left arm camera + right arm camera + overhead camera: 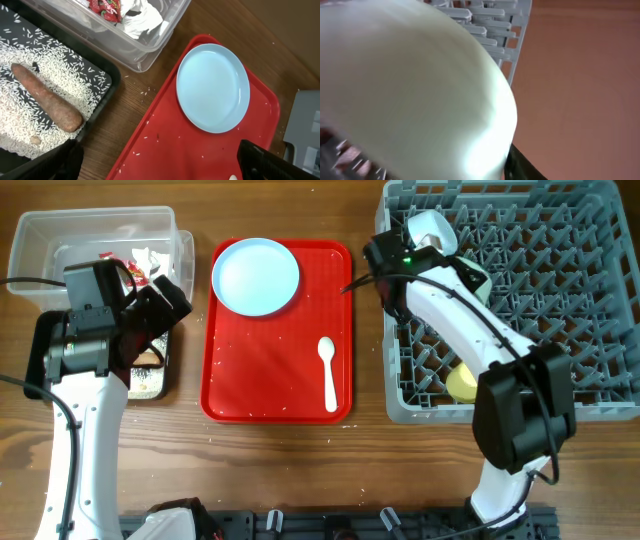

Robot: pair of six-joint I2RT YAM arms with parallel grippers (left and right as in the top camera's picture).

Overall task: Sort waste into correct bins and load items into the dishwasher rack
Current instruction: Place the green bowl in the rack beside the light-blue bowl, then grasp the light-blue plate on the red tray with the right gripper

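- Rice grains (30, 115) and the brown food piece (47, 97) are lying in the black tray (112, 80), left of the left gripper (157, 160); only the left wrist view is showing them clearly.
- The left gripper is hanging wide open and empty, with the light blue plate (212, 87) sitting ahead of it on the red tray (165, 135).
- The right gripper (418, 242) is letting go of the pale green bowl (430, 225) over a corner of the dishwasher rack (560, 280); its wrist view is showing little but blurred bowl.

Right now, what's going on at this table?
The right gripper is letting go of the pale green bowl over the dishwasher rack; a yellow cup sits inside already. The left gripper hangs open and empty by the black tray of rice. The blue plate and white spoon wait on the red tray.
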